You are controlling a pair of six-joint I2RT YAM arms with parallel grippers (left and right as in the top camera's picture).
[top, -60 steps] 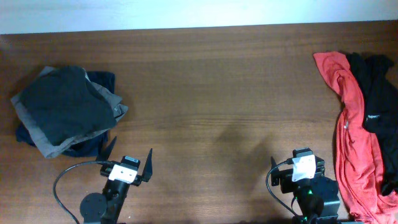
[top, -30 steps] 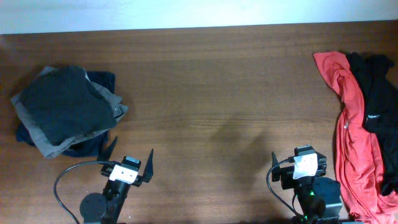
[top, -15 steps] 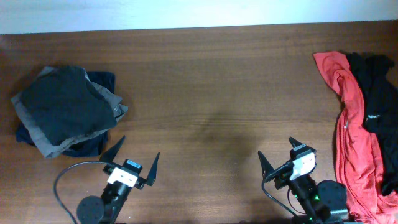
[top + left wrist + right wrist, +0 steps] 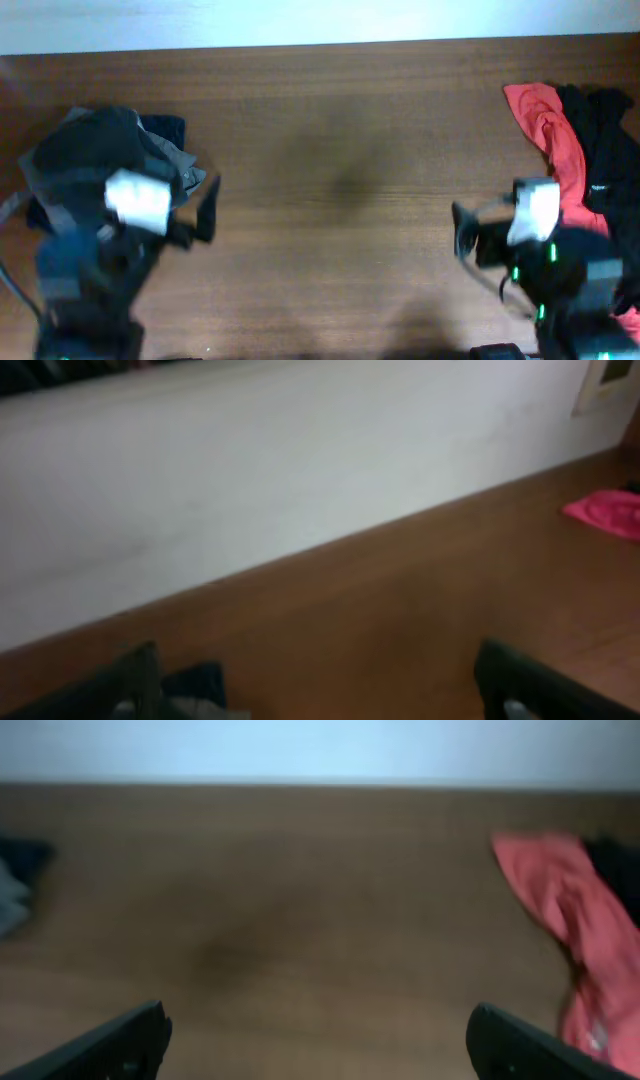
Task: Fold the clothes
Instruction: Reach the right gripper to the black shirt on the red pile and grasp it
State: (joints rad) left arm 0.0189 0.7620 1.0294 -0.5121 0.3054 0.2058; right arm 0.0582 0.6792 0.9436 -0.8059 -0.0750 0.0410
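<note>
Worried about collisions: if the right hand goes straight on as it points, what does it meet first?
Looks free: only bare table lies ahead of the right hand, up to the far wall. The red garment sits off to its right, probably clear.

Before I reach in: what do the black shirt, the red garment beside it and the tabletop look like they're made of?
Black shirt: thin, soft cloth, probably a cotton knit, matte; it lies in limp rumpled folds.
Red garment: also soft cloth, lying in long creases; the fibre can't be told through the blur.
Tabletop: wood or wood-look laminate, brown with grain lines running lengthwise and a low sheen.
</note>
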